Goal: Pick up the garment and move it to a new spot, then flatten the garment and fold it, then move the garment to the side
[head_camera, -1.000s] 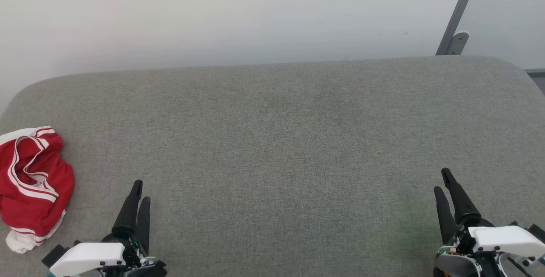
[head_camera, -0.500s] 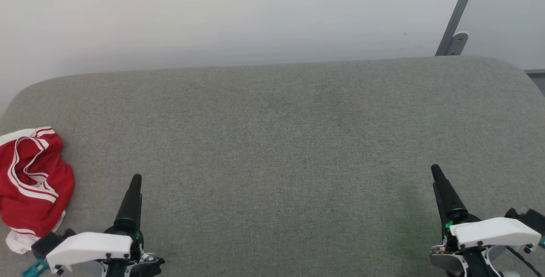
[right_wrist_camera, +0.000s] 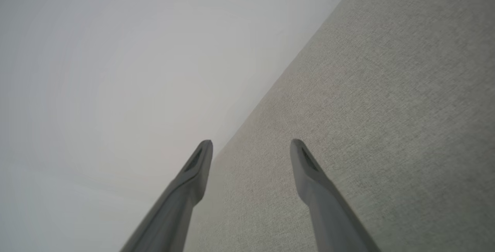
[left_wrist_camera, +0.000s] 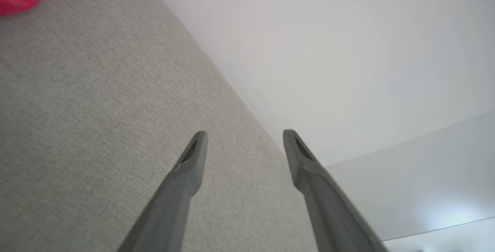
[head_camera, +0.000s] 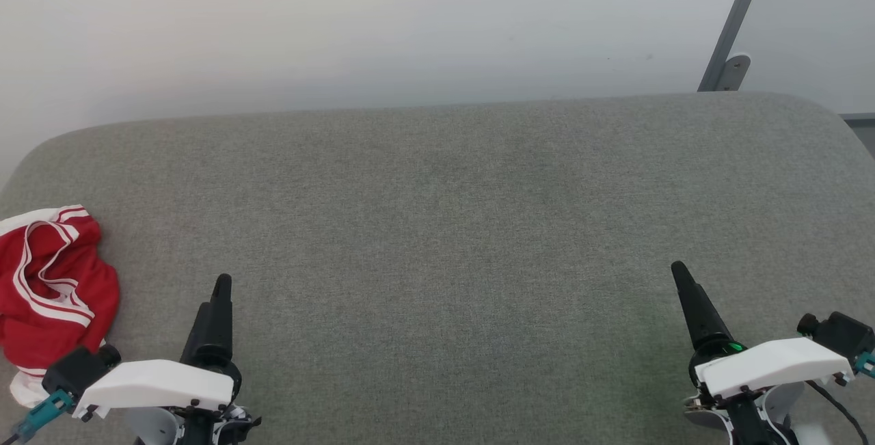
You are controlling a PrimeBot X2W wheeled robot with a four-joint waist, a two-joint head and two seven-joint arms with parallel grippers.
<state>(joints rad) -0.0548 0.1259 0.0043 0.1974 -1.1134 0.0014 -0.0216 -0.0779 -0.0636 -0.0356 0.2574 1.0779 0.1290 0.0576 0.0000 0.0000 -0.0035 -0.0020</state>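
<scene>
Garment (head_camera: 58, 291) lies in a crumpled red heap, its white-striped trim twisted through the folds, at the far left edge of the grey fabric worktop (head_camera: 444, 226). It is bunched rather than spread, and no lettering can be read on it. By that look none of the task is done: it has not been lifted to a new spot, flattened, folded or set aside, and the broad middle of the worktop would give room to lay it out. The left end effector (left_wrist_camera: 243, 134) has its jaws spread wide with nothing between them and points away across the worktop. It is near the garment, on its right, but not touching it, and the left wrist view catches the red cloth in its top left corner. The right end effector (right_wrist_camera: 251, 143) is likewise wide open and empty, well apart from the garment on the opposite side. Judging from this, the first step — reaching over and pinching the heap — comes next, with everything after it left to do.
</scene>
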